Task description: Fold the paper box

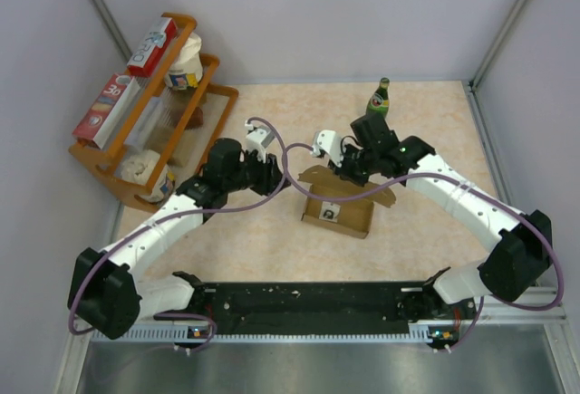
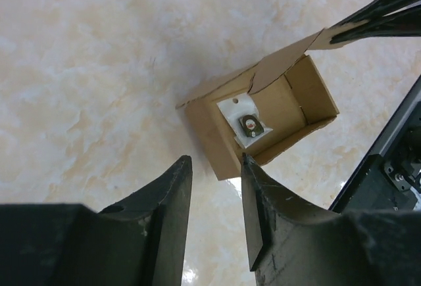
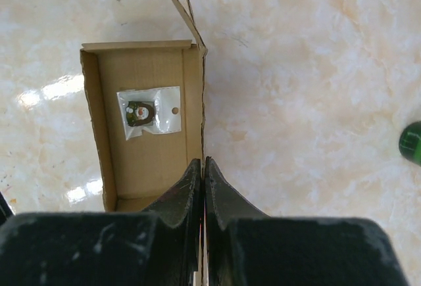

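1. On the marbled beige counter (image 1: 435, 122), the open brown cardboard paper box (image 1: 340, 213) is set centrally.
2. One of its flaps is pinched by the fully closed right end effector (image 3: 204, 166).
3. The left end effector (image 2: 214, 160), partly open and empty, is held near its corner; the left end of the raised flap should be gripped next.
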Tool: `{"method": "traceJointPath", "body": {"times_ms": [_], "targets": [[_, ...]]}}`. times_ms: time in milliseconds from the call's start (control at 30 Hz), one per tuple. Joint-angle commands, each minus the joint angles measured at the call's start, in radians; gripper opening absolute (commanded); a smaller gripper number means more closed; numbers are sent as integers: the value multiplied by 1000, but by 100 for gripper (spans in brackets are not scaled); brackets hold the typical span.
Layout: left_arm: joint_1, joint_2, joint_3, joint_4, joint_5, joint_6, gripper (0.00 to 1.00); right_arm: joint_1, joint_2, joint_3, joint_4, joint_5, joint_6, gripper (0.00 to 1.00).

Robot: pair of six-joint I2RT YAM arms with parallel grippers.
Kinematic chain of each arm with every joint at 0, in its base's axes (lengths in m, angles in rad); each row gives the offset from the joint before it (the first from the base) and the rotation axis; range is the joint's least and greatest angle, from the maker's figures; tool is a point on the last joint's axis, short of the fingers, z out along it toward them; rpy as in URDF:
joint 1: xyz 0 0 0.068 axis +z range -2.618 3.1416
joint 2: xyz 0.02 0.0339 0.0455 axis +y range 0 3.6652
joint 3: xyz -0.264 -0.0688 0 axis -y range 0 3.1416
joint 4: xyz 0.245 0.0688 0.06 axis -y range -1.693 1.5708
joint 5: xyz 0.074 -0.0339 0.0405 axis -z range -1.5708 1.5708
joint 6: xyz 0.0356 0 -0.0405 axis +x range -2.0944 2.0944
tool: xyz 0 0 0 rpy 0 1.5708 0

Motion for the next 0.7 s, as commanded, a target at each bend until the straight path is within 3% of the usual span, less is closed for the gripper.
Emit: {"method": "traceJointPath", "body": {"times_ms": [0, 200, 500, 667], "targets": [[2, -12, -12, 174, 118, 106, 42, 7, -12, 41, -61, -62, -54, 0], [-7, 25, -21, 249, 245, 149, 53, 7, -13, 41, -62, -78, -66, 0], [-127, 79, -21, 235, 104, 344, 54, 7, -10, 51, -70, -91, -80, 0], [-141, 88, -33, 247, 32, 396, 54, 7, -10, 64, -79, -86, -89, 0]]}}
